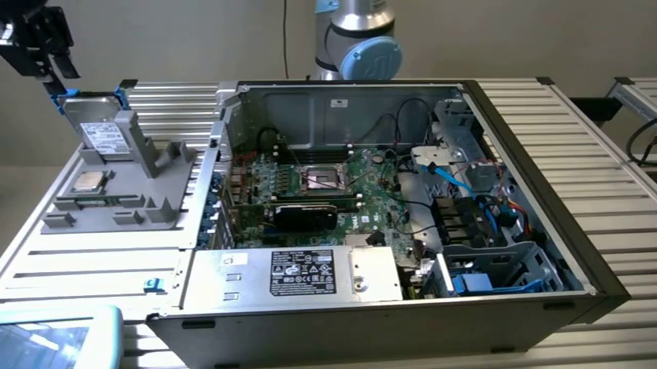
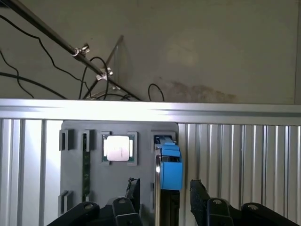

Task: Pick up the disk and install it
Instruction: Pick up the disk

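The disk (image 1: 103,132), grey metal with a white label and a bright blue frame, stands on edge in the grey holder (image 1: 154,157) at the exterior view's left. My black gripper (image 1: 57,71) hangs just above its top far corner. In the wrist view I look down the disk's blue-framed edge (image 2: 170,168). My gripper (image 2: 165,200) is open there, with one of the fingers (image 2: 133,192) on each side of that edge and a gap showing at both sides. Nothing is held.
A small square processor chip (image 1: 88,182) lies in the holder beside the disk. The open computer case (image 1: 534,192) with its motherboard (image 1: 318,184), a silver box with a black label (image 1: 308,273) and a drive cage (image 1: 503,269) takes up the exterior view's right. The arm's base (image 1: 355,46) stands behind it.
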{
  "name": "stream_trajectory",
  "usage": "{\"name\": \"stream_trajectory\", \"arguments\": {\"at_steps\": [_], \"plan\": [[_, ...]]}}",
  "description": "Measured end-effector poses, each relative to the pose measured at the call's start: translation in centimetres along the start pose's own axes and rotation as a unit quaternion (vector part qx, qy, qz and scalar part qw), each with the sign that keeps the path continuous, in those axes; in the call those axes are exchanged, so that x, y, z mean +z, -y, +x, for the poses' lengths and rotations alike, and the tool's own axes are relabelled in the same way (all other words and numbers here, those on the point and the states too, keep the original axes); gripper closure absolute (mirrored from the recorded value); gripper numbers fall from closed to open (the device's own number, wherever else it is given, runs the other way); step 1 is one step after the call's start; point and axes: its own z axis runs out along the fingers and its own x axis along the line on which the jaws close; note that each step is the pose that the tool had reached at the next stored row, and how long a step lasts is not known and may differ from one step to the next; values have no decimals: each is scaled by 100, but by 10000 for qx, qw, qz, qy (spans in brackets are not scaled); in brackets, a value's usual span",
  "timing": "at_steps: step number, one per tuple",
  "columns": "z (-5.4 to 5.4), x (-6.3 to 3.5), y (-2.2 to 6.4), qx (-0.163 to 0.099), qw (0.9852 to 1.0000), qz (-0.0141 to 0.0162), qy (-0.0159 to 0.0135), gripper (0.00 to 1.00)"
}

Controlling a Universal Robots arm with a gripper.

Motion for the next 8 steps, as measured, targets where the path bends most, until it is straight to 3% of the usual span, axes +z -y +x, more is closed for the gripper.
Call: {"name": "stream_trajectory", "arguments": {"at_steps": [8], "plan": [[-6,147,13,0,10000,0,5,45]]}}
